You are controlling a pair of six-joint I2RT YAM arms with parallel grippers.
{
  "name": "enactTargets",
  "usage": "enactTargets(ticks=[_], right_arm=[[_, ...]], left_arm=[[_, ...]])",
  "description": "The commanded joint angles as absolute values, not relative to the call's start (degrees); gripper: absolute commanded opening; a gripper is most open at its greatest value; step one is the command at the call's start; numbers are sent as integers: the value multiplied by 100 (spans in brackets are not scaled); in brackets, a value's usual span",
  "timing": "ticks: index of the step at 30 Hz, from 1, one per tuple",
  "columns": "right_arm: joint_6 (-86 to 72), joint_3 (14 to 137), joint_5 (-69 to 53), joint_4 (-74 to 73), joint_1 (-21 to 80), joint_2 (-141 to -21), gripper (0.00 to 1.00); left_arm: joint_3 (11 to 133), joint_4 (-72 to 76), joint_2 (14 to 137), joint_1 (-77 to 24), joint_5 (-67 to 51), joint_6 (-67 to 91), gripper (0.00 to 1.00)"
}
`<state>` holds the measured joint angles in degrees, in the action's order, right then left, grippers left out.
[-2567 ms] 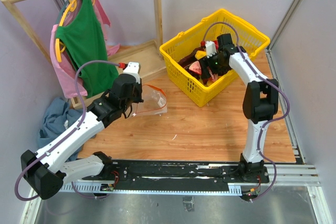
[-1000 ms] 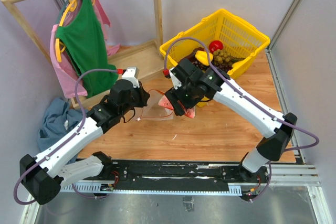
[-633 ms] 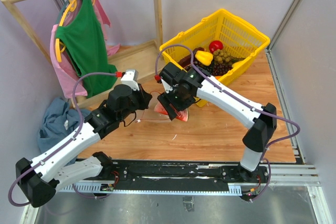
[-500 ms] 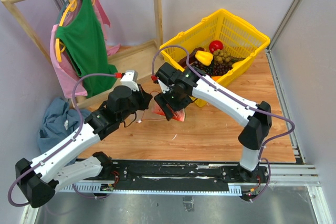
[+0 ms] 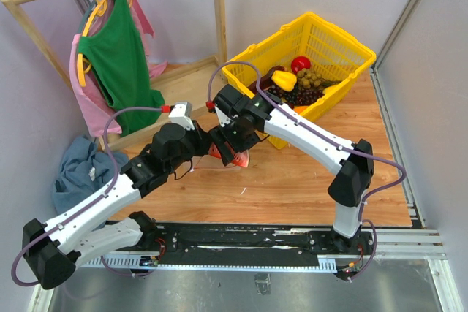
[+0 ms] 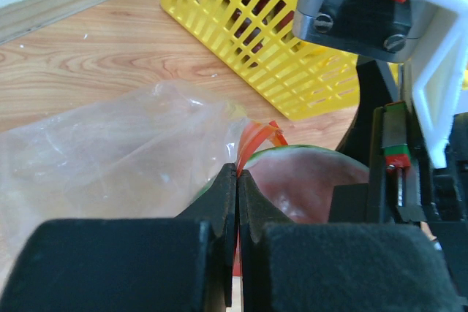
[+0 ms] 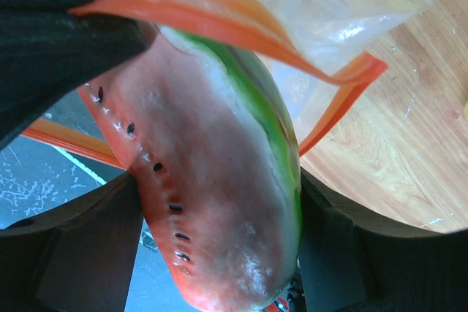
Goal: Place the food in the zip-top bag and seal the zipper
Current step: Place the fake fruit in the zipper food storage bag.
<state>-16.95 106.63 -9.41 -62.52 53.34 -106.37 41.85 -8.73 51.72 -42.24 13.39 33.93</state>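
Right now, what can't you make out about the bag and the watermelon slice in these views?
- Top view: the left gripper and right gripper cover the zip-top bag, hiding how far the watermelon slice is in.
- Left wrist view: both grippers block most of the slice.
- Right wrist view: the bag's far end is cut off by the frame's top edge.

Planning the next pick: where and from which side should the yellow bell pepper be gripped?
Probably across its body, from straight above: the yellow bell pepper lies on top of the other fruit, and the walls of the yellow basket block a sideways approach.
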Motion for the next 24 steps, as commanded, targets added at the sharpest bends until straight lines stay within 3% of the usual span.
enactTargets(ticks=[1,7,10,16,24], right_arm=[[-1850,10699,-713,-6080,5419,-10735,51],[-1885,10359,-593,-5757,5416,-10623,64],[-1874,10197,-663,-5543,5415,-10503,76],[-1826,9904,-585,-5040,5415,-10099,87],[-1676,9638,-419,-4851,5419,-9516,90]], left_arm=[[4105,-540,5045,-4289,1108,3859,0],[3766,-189,4825,-4289,1153,4567,0],[3684,-192,4786,-4289,1305,4761,0],[3578,-195,4782,-4290,1435,4979,0],[3663,-330,4838,-4289,1610,5045,0]])
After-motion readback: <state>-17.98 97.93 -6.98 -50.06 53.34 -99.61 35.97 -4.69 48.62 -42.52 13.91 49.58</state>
